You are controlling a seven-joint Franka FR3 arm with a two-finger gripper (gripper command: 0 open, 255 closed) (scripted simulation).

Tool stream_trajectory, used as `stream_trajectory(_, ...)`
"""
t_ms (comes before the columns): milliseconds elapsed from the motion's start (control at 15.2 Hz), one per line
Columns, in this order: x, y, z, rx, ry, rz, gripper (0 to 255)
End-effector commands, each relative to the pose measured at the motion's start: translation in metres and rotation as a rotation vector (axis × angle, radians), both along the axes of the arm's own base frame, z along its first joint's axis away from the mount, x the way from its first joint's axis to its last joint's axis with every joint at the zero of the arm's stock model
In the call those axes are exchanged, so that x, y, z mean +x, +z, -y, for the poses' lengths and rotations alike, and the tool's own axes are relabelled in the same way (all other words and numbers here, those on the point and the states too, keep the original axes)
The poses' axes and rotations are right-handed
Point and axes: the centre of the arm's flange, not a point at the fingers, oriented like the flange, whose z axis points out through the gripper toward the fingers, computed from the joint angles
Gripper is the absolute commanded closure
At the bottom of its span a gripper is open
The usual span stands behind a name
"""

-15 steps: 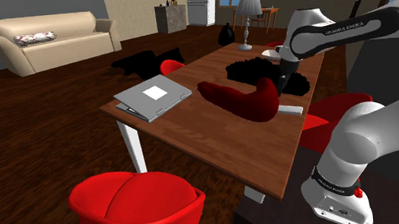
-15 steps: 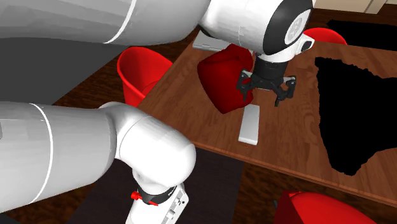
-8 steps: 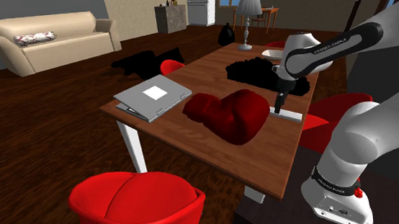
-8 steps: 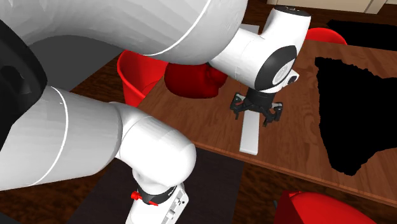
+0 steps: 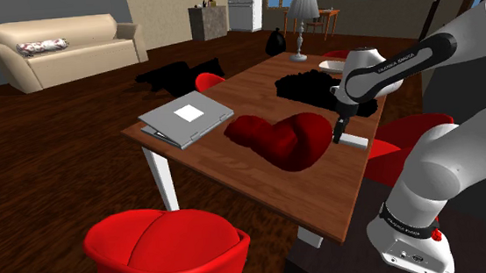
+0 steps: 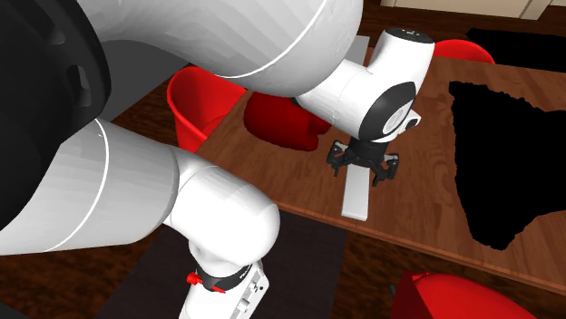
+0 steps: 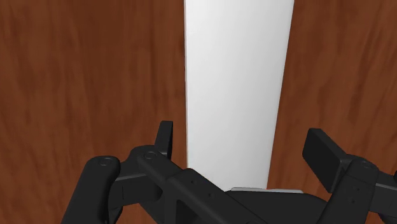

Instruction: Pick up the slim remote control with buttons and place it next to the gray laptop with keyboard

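The remote control is drawn as a plain white slim slab [image 6: 356, 195] lying flat on the brown wooden table [image 5: 234, 163], near the edge closest to the robot stand. My black gripper [image 6: 363, 170] is low over its far end, open. In the wrist view the remote [image 7: 235, 76] runs lengthwise between the two fingers [image 7: 167, 139], which stand apart on either side without clasping it. In the shoulder view the gripper [image 5: 342, 131] hides only a small part of the remote [image 5: 354, 142]. The gray laptop [image 5: 185, 119] lies at the table's corner toward that view's left.
A dark red rounded thing [image 5: 281, 137] lies mid-table between the laptop and the remote. A black shape [image 5: 317, 89] spreads behind the gripper. A lamp [image 5: 299, 22] stands at the far end. Red chairs [image 5: 165, 247] ring the table, and a sofa [image 5: 59, 47] stands far off.
The gripper has come down from above the table onto the remote, still open. The dark red thing has shifted away from the remote, toward the laptop side.
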Motion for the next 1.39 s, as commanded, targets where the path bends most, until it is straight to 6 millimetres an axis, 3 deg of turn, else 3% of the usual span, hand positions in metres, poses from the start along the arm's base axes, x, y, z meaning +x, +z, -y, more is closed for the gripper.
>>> stream_trajectory(0, 0.000, 0.000, 0.000, 0.000, 0.000, 0.000, 0)
stream_trajectory(132, 0.000, 0.000, 0.000, 0.000, 0.000, 0.000, 0)
stream_trajectory(198, 0.000, 0.000, 0.000, 0.000, 0.000, 0.000, 255)
stream_trajectory(792, 0.000, 0.000, 0.000, 0.000, 0.000, 0.000, 255)
stream_trajectory(1320, 0.000, 0.042, 0.000, 0.000, 0.000, 0.000, 255)
